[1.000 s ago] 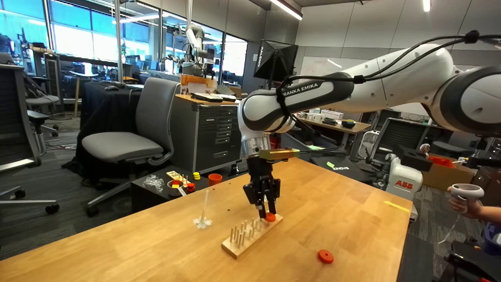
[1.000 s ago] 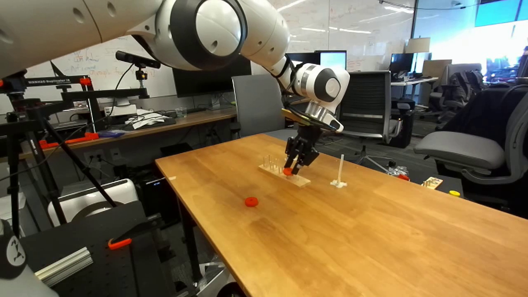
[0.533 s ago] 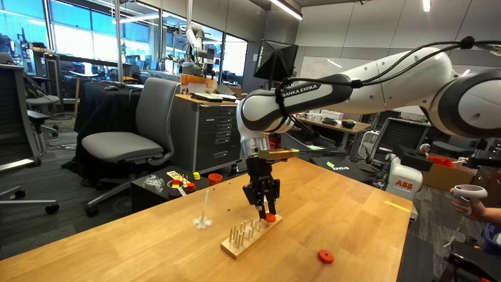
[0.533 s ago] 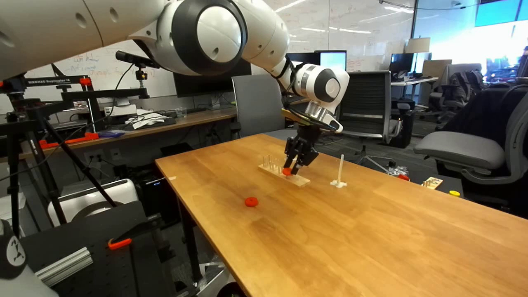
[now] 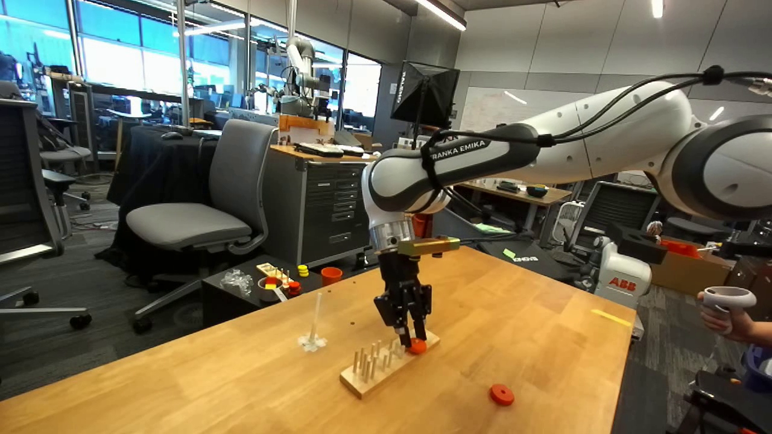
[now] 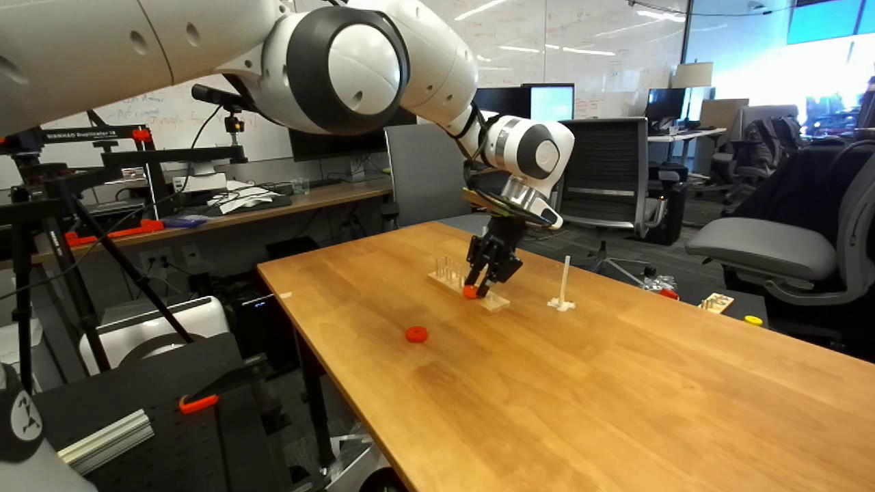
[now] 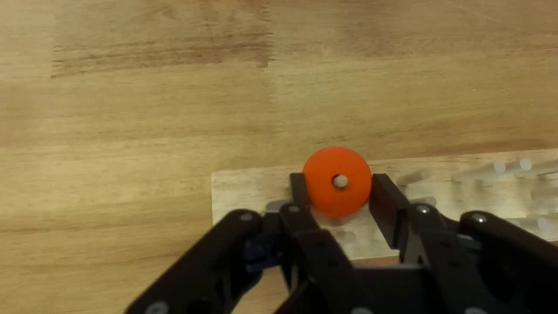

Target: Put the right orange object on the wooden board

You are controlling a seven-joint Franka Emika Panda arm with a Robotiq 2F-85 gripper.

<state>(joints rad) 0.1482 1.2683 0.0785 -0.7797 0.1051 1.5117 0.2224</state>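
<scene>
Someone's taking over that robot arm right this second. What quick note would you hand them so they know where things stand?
Gripper: closed on an orange disc.
Held disc: over the wooden board, with a peg showing through its hole in the wrist view. Whether it is down on the board yet, I can't tell.
Other orange disc: lying on the table, apart from the board.
Done: disc gripped and roughly lined up with a peg.
Left: probably lower it until it rests on the board, open the gripper, then lift away gently.
</scene>
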